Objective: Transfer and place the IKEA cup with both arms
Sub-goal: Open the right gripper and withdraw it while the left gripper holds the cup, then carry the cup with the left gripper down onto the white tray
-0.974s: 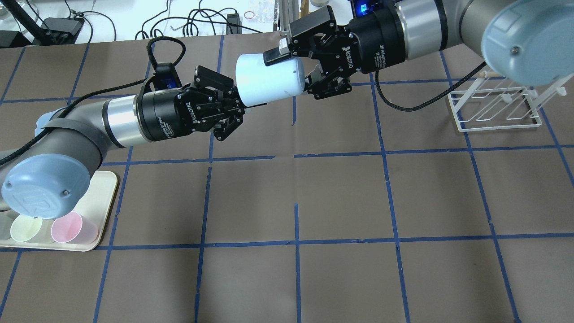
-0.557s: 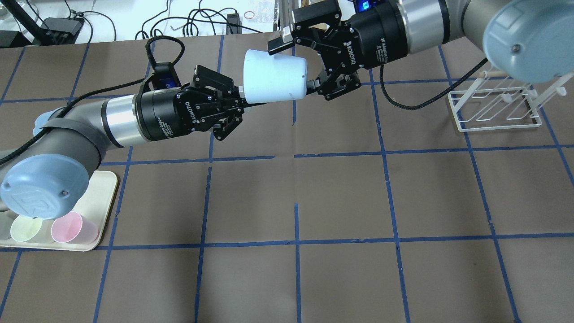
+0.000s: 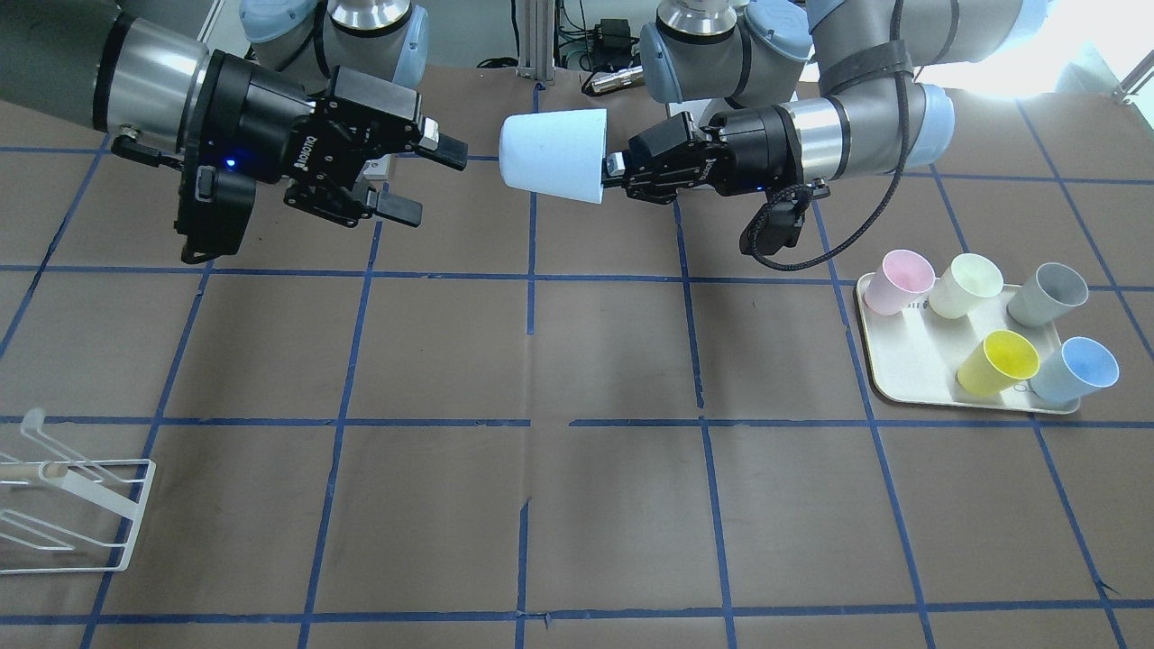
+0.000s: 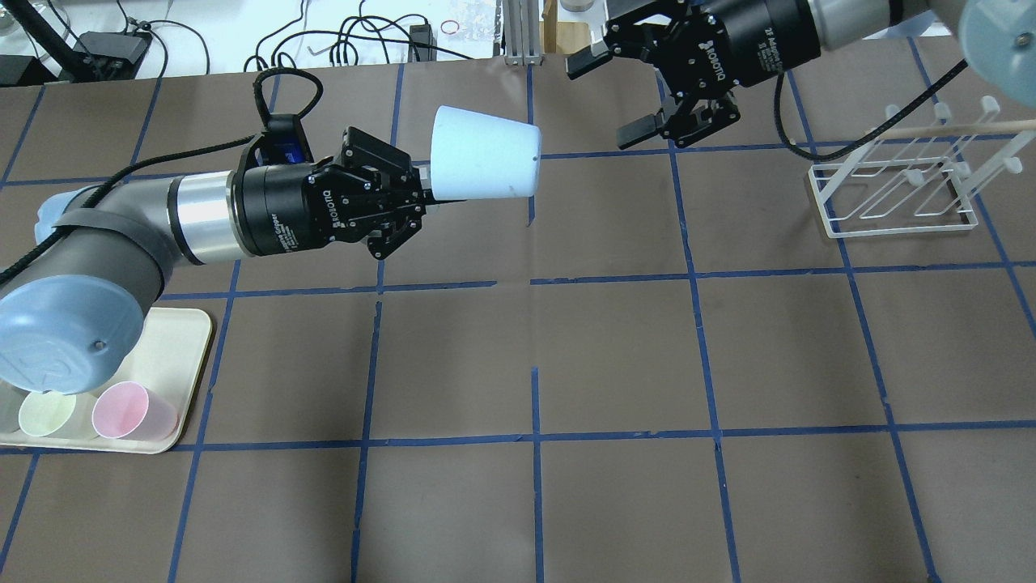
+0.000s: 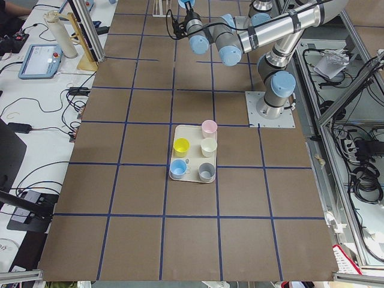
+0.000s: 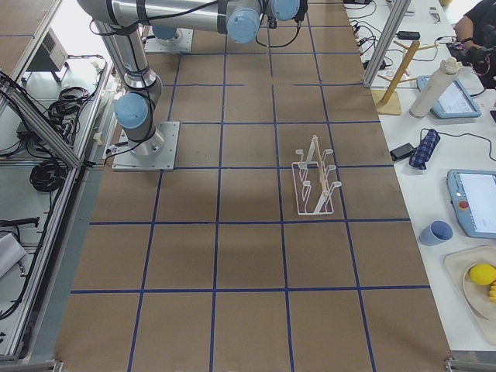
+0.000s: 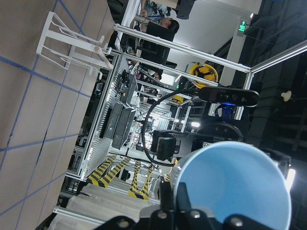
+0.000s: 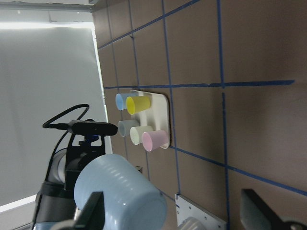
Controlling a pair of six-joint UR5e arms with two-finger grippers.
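The pale blue IKEA cup (image 4: pixel 486 162) lies on its side in the air above the table's far middle. My left gripper (image 4: pixel 427 188) is shut on its rim, with the open mouth towards the wrist. The cup also shows in the front view (image 3: pixel 554 155), held by the left gripper (image 3: pixel 609 167), and its mouth shows at the lower right of the left wrist view (image 7: pixel 235 187). My right gripper (image 4: pixel 605 101) is open and empty, well clear of the cup's base, as the front view (image 3: pixel 424 180) shows. The right wrist view shows the cup (image 8: pixel 120 196) ahead of the open fingers (image 8: pixel 93 211).
A cream tray (image 3: pixel 902 361) by the left arm holds pink (image 3: pixel 902 279), cream (image 3: pixel 969 284), grey (image 3: pixel 1050 293), yellow (image 3: pixel 996 361) and a second blue cup (image 3: pixel 1077 368). A white wire rack (image 4: pixel 898 186) stands on the right arm's side. Blue tape lines grid the brown table.
The right gripper, which was around the cup's base, has opened wide and pulled back away from it. The cup stays in the left gripper, which has drawn back slightly.
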